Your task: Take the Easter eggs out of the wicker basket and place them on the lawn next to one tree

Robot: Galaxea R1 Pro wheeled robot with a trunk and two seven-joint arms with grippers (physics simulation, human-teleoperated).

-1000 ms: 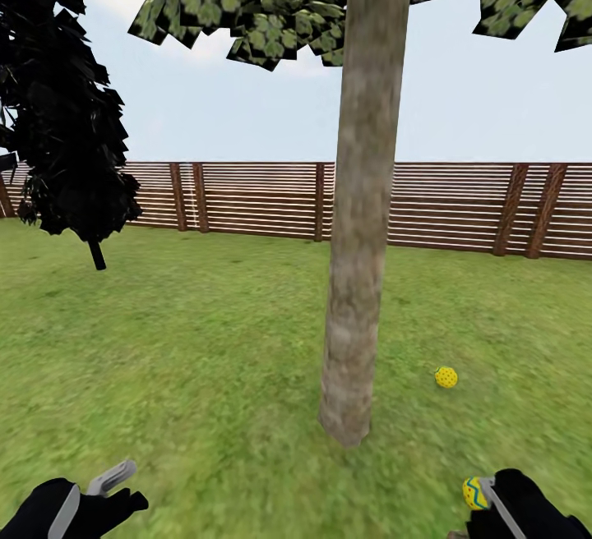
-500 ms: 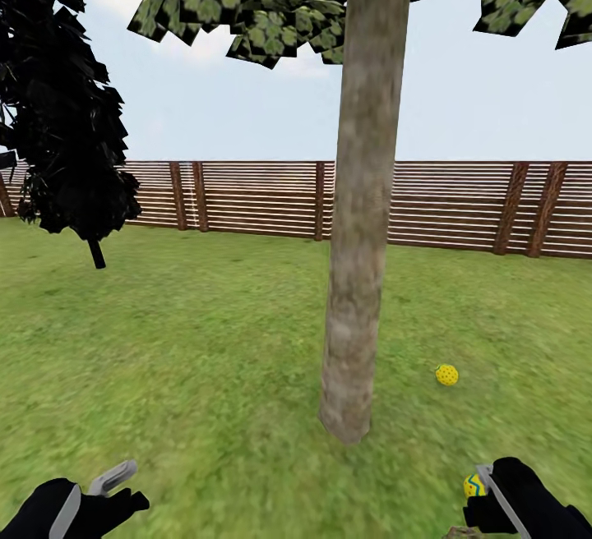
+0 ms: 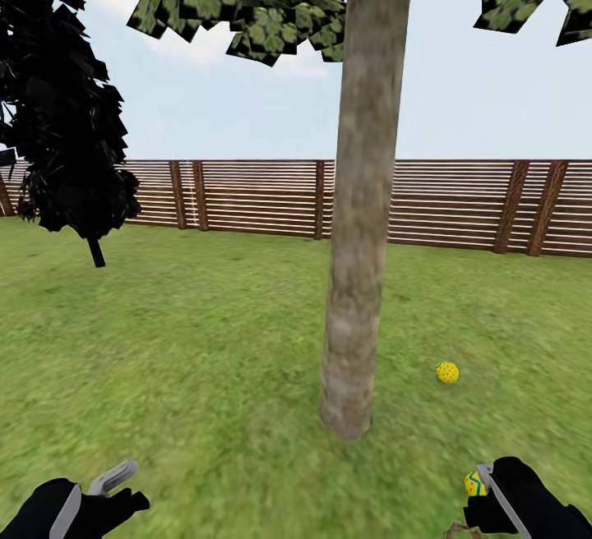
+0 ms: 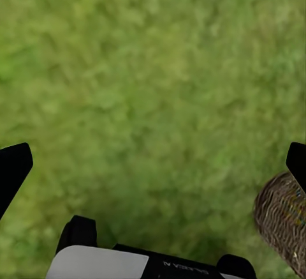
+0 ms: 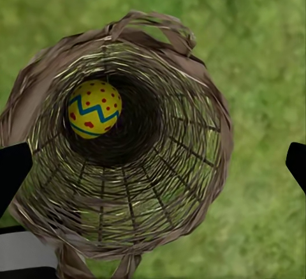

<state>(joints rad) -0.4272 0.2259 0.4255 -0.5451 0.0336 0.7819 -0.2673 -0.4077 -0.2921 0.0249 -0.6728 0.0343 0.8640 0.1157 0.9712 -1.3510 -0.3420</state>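
the lawn point(image 3: 189, 358) is big n green. the tree point(image 3: 355, 276) stands in front of me, one egg point(image 3: 447, 372) on the grass just beside it. the wicker basket point(image 5: 185, 183) sits under my right gripper point(image 5: 153, 164), fingers wide, one egg inside point(image 5: 94, 108). my left gripper point(image 4: 153, 164) hangs low over grass, wide open, holding nothing.

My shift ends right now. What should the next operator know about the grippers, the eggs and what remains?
Left gripper: open, empty, over the lawn.
Right gripper: open, above the wicker basket.
Done: one Easter egg lies on the grass beside the tree.
Left: a second egg sits in the basket; carry it to that tree.
Third egg: cannot tell where.
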